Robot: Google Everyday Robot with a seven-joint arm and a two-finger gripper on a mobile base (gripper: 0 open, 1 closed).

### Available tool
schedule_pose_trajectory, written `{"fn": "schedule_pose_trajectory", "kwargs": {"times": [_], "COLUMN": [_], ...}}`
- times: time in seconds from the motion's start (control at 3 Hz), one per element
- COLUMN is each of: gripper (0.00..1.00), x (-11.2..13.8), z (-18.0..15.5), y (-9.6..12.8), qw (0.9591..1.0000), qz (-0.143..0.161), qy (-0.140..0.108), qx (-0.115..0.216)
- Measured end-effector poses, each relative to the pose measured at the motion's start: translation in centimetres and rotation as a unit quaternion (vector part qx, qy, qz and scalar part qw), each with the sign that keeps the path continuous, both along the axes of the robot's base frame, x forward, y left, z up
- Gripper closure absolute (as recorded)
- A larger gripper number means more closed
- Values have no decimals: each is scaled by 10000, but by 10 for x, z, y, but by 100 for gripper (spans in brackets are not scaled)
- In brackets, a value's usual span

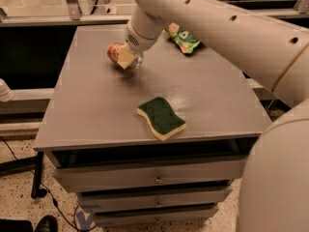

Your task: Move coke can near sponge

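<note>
The coke can [115, 52], red-orange with a silver end, is at the back left of the grey table top [87, 110], tilted on its side. My gripper [126, 58] reaches down from the big white arm and is shut on the coke can; one pale finger pad [125, 57] lies across its front. The sponge [161, 117], dark green on top with a yellow layer below, lies flat near the table's front edge, well apart from the can, to its front right.
A green snack bag [183, 37] lies at the back of the table, right of the gripper. My white arm crosses the upper right and fills the right edge. Drawers sit under the table top. Cables and a dark foot are on the floor at left.
</note>
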State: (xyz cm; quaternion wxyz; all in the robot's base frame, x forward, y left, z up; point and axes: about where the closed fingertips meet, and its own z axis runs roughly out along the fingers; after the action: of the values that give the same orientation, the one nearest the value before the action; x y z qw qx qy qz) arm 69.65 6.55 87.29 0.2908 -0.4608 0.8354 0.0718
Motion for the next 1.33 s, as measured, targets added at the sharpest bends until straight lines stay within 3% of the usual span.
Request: {"fn": "schedule_pose_trajectory", "kwargs": {"times": [0.67,1.0,1.33], "gripper": [100,100,100], "x": [-58,-101,-153], "z": [19,20,9], "y": [-54,-85,-125], "qw": [9971,9952,9945], "qz": [755,955,873], "qy": [23,206,573], "qx": [-121,-6,87]}}
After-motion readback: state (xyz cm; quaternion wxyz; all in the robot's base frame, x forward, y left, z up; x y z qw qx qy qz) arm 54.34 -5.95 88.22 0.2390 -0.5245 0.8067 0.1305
